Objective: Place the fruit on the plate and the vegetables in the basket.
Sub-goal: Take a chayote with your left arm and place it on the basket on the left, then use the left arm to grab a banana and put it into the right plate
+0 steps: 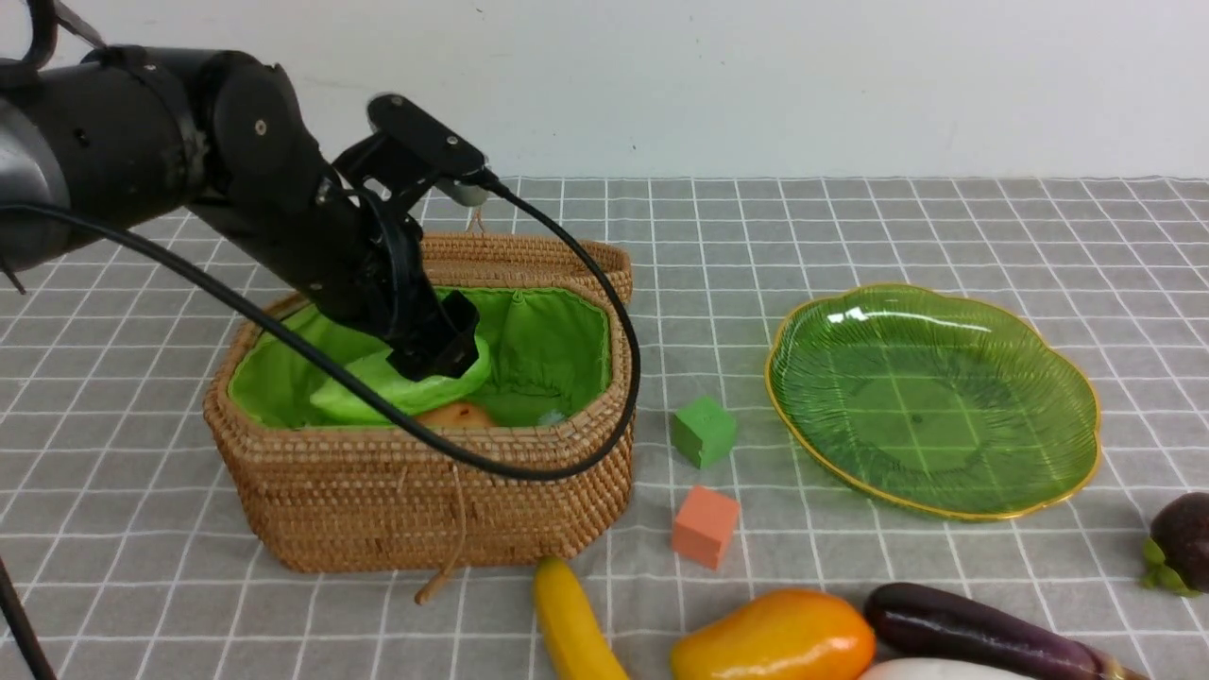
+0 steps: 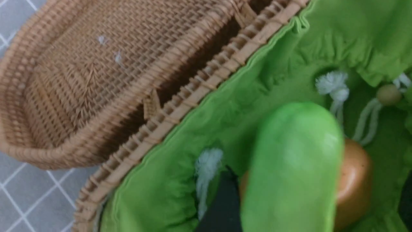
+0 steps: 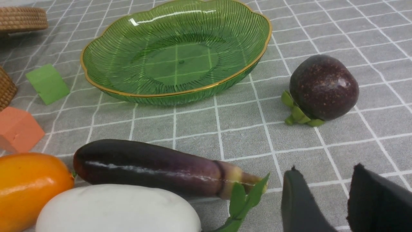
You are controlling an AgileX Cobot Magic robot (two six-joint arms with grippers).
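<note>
Banana [image 1: 571, 623], mango [image 1: 774, 637], eggplant [image 1: 973, 628], white vegetable [image 3: 116, 209] and mangosteen [image 1: 1185, 540] lie outside the basket [image 1: 425, 491]; gourd [image 2: 293, 161] and potato [image 2: 354, 180] sit inside. Plate [image 1: 1058, 378] bare. Left gripper [image 1: 436, 351] spread over gourd; right gripper [image 3: 325, 180] parted, empty.

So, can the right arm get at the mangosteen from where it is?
Probably yes: the mangosteen sits alone on the bare cloth just ahead of the right tool, whose jaws stand apart and empty.

Basket [image 1: 425, 491]: coarse woven rattan, matt; green cloth lining [image 1: 557, 340]. Plate [image 1: 930, 401]: ribbed translucent glass, glossy, gold rim. Eggplant [image 3: 148, 166]: smooth, shiny skin. Counter cloth [image 1: 850, 227]: matt grey checked fabric.
</note>
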